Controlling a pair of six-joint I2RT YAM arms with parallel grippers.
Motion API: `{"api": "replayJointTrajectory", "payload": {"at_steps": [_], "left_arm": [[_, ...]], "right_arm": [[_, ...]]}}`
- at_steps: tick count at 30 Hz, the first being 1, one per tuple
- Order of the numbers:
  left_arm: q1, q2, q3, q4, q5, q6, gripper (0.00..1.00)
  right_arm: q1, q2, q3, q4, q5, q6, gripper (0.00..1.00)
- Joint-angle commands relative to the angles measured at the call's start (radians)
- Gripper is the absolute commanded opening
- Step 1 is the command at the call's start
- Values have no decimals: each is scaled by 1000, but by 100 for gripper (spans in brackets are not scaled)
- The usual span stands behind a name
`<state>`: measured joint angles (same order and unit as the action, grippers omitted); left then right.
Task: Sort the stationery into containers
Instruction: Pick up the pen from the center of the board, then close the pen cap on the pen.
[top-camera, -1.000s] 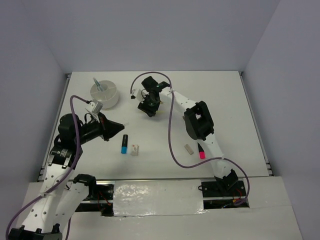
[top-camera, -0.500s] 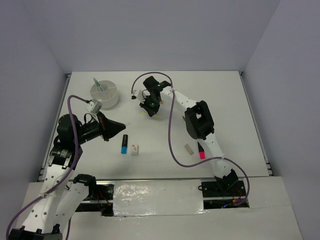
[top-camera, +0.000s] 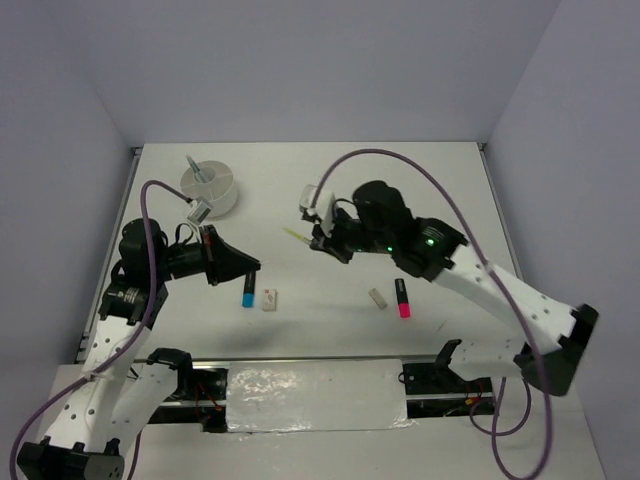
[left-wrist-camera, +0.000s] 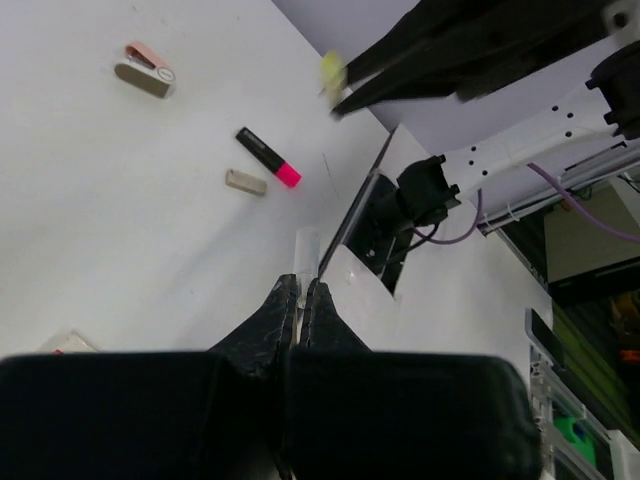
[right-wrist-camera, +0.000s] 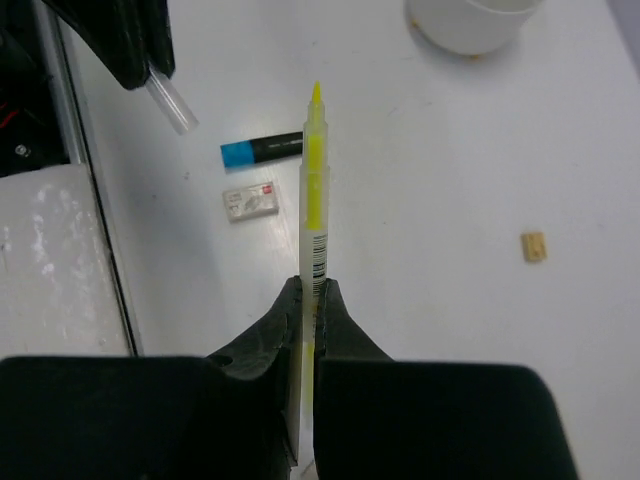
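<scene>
While the right fingers (right-wrist-camera: 310, 300) are pinched tight on the back end of the thin yellow-green stick (right-wrist-camera: 313, 170), most of its length juts out ahead of them, pointed tip foremost. It appears to be lifted clear of the desk (top-camera: 450, 200), near the middle and well short of the white cup (top-camera: 220, 203) at the far left. The stick looks very light, stiff and smooth-sided, so weight should be no trouble. With the hold so far back, though, it could pivot or slide between the pads if its tip knocks the cup's rim. A hold nearer its middle would be steadier, but the present one probably serves if the tip is lowered into a compartment before letting go. The left fingers (left-wrist-camera: 300, 290) are pressed together, with a short clear tube (left-wrist-camera: 305, 245) poking from their tips and seemingly pinched there. They hover over the desk just above the blue-and-black marker (top-camera: 247, 288) and the small white eraser (top-camera: 270, 298) beside it. The marker is thicker and round, likely to roll, and is best taken across its middle. The eraser is small, low and grippy, so it needs a squeeze close to the desk. Near the right arm, the pink highlighter (top-camera: 402, 298) and a tan eraser (top-camera: 378, 298) lie just beside each other. A grey pen (top-camera: 200, 172) stands tilted in the cup, so most of the sorting looks yet to be done.
</scene>
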<state>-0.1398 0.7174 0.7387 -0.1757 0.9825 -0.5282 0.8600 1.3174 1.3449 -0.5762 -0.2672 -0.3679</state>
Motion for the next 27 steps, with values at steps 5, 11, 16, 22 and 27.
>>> {"api": "replayJointTrajectory", "payload": {"at_steps": [5, 11, 16, 22, 27], "left_arm": [[-6, -32, 2, 7, 149, -123, 0], [-44, -13, 47, -175, 108, -14, 0], [-72, 36, 111, -360, -2, 138, 0], [-80, 45, 56, -303, 31, 114, 0], [-110, 53, 44, -317, 13, 135, 0]], "right_arm": [[152, -164, -159, -160, 422, 124, 0], [370, -198, -149, -330, 635, 193, 0], [494, -145, -115, -404, 707, 205, 0], [579, -101, -55, -413, 737, 165, 0], [594, -54, 6, -421, 750, 135, 0]]}}
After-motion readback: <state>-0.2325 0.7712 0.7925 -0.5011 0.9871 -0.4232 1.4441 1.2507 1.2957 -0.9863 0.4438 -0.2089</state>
